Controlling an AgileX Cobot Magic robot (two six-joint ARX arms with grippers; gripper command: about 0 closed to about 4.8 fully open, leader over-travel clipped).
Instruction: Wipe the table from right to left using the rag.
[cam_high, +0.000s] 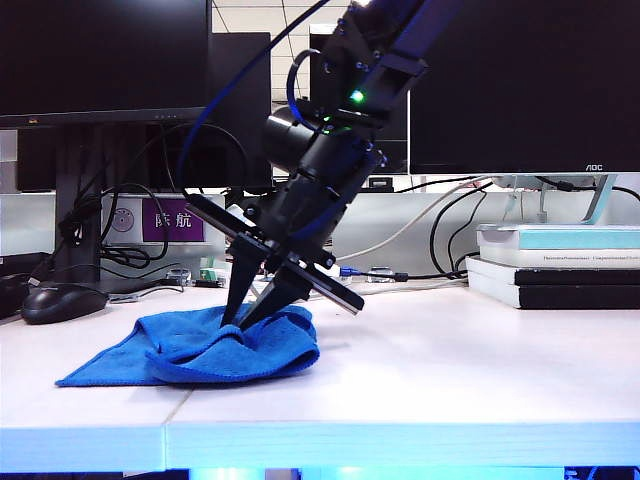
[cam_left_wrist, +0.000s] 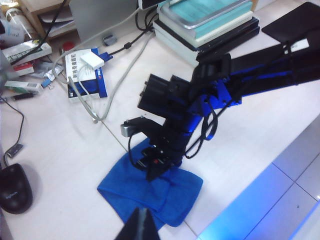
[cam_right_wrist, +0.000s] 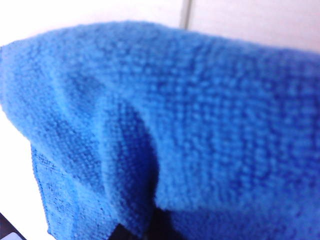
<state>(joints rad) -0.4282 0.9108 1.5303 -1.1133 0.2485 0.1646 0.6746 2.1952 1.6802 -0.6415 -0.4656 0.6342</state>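
Note:
The bright blue rag (cam_high: 200, 350) (cam_left_wrist: 162, 197) lies bunched on the left half of the white table (cam_high: 450, 380) (cam_left_wrist: 65, 150), near its front edge. My right gripper (cam_high: 242, 318) (cam_left_wrist: 152, 175) reaches across from the right and points steeply down into the rag's raised folds. It is shut, with cloth gathered round its tips. In the right wrist view the rag (cam_right_wrist: 190, 115) fills almost everything; only dark finger parts (cam_right_wrist: 131, 234) show under it, and a strip of table (cam_right_wrist: 250, 25) beyond. My left gripper (cam_left_wrist: 142, 216) hovers shut over the rag's near corner, holding nothing.
A black mouse (cam_high: 60, 300) (cam_left_wrist: 14, 187) sits left of the rag. Stacked books (cam_high: 560, 265) (cam_left_wrist: 210, 22) lie at the back right. Monitors (cam_high: 100, 55), cables (cam_left_wrist: 110, 95) and a white box (cam_left_wrist: 85, 75) line the back. The table's front edge (cam_high: 400, 440) is close to the rag.

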